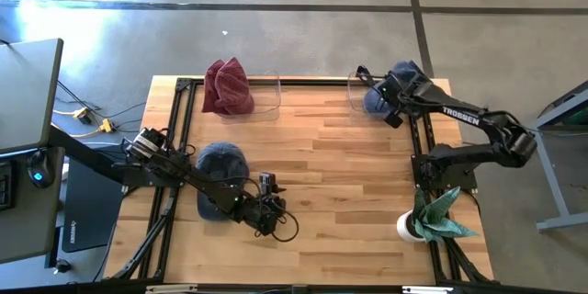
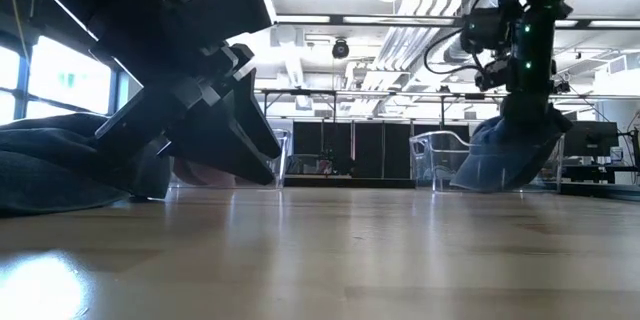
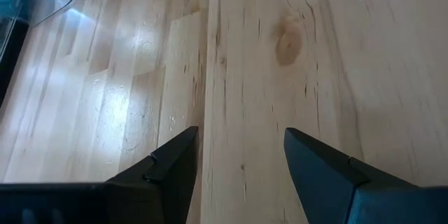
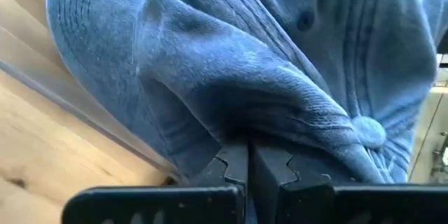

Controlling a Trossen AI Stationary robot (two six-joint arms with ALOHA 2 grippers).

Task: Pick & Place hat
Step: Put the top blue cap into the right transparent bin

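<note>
Blue hat (image 4: 280, 77) is pinched in the right gripper (image 1: 384, 101), fingers clamped on the fabric, over the clear bin (image 1: 360, 87) at the table's (image 1: 349, 184) far right. Place step; next: lower and release. Left gripper (image 1: 268, 209) waits, fingers apart and empty, low by another blue hat (image 1: 220, 161).

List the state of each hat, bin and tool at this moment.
Left tool: open, empty, low over bare wood.
Right tool: shut on light blue cap, at the right clear bin.
Light blue cap: pinched, hanging into the right clear bin.
Dark blue cap: lying on the table, under the left arm.
Maroon cap: resting in the left clear bin.
</note>
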